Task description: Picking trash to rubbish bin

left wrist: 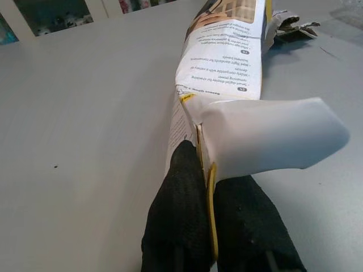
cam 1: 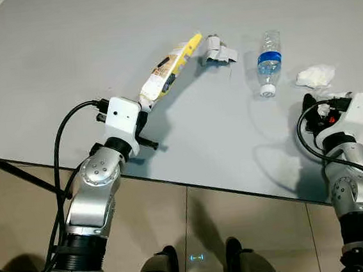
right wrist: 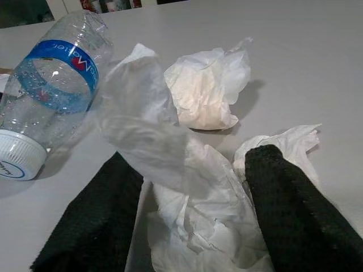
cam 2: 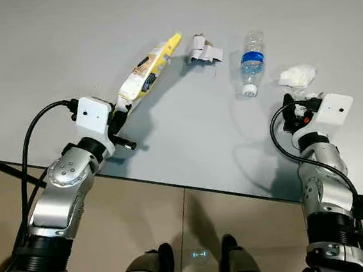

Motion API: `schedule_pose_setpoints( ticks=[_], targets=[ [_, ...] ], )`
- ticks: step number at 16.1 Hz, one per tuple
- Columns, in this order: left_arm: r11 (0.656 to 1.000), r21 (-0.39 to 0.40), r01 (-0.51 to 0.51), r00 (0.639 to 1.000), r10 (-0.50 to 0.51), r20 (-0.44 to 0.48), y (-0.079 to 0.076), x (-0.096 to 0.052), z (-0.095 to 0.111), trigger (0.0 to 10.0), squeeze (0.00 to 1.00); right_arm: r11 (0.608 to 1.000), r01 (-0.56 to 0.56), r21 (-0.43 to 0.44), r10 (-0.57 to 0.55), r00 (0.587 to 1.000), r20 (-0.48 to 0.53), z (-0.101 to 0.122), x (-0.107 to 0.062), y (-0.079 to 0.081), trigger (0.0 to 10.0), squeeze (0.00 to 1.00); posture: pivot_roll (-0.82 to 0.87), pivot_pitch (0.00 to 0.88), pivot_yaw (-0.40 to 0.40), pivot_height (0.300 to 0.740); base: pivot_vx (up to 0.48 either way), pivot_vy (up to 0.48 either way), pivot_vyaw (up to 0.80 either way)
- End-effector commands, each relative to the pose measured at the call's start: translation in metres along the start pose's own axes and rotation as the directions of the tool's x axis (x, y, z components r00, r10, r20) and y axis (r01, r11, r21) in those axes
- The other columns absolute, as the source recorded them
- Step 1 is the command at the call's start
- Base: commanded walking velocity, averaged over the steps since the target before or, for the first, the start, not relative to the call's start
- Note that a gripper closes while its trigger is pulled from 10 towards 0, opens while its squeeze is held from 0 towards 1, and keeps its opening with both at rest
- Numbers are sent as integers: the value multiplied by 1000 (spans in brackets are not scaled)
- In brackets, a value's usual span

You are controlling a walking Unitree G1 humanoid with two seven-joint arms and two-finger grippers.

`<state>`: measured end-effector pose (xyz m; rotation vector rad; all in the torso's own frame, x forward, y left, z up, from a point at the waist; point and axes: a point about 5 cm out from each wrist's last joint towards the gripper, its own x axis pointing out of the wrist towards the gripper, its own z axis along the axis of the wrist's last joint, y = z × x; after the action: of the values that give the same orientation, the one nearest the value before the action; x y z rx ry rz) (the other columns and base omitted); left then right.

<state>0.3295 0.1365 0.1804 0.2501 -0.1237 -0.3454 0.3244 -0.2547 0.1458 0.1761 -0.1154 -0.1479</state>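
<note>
A long yellow and white packet [cam 1: 165, 70] is held up above the grey table [cam 1: 65, 63], with my left gripper [cam 1: 145, 107] shut on its near end. In the left wrist view the fingers [left wrist: 176, 209] pinch the packet's flap [left wrist: 227, 68]. Near the table's right front, my right gripper [cam 1: 314, 107] stands open around a wad of white tissue and clear film [right wrist: 193, 226], one finger [right wrist: 295, 209] touching it. A second crumpled tissue [cam 1: 316, 75] lies just beyond. A clear plastic bottle [cam 1: 268, 63] with a blue label lies between the two arms.
A crumpled grey wrapper [cam 1: 217, 50] lies beside the packet's far end. The table's front edge [cam 1: 225, 193] runs close to both arms, with tiled floor [cam 1: 242, 226] below it.
</note>
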Motion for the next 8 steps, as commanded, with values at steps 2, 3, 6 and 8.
schedule_pose_setpoints(
  ticks=[2, 3, 6, 8],
  targets=[
    [1000, -15, 5, 998, -6, -69, -6, -1, -16, 10000, 0, 1000, 15, 20, -12, 994, -110, -26, -10, 1, 0, 0, 258, 271, 32, 740, 0, 0, 0],
    [1000, -16, 4, 998, -5, -68, -6, 0, -16, 10000, 0, 1000, 18, 16, -16, 994, -112, -26, -11, 0, 0, 0, 258, 269, 30, 740, 0, 0, 0],
    [1000, -22, 1, 998, -2, -64, -7, 2, -16, 10000, 0, 998, 44, -47, -49, 991, -126, -28, -12, -6, 0, 0, 254, 259, 30, 740, 0, 0, 0],
    [1000, -24, -1, 998, -1, -60, -8, 3, -16, 10000, 0, 996, 70, -61, -78, 988, -130, -27, -12, -12, 0, 0, 253, 256, 30, 740, 0, 0, 0]
  ],
)
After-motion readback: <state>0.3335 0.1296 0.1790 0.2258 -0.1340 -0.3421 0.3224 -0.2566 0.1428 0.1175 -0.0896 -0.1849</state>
